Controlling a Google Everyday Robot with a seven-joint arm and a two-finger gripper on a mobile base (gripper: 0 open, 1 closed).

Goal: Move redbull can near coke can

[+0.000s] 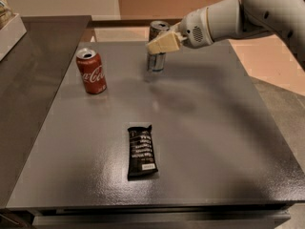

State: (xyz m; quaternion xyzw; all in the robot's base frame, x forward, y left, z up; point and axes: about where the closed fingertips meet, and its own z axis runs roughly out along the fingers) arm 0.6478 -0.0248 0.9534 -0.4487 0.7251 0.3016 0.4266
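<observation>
The redbull can point(157, 60), slim and silver-blue, is upright at the back middle of the grey table, its base at or just above the surface. My gripper point(162, 44) comes in from the right and is shut on the can's upper part; one cream finger crosses its front. The coke can point(91, 71), red with white script, stands upright on the table's left side, well to the left of the redbull can and a little nearer the camera.
A black snack bar wrapper point(141, 150) lies flat at the table's front middle. The grey table point(228, 142) ends at the right over a tan floor. A darker counter point(33, 66) adjoins the left, with a white box point(9, 30) at its far edge.
</observation>
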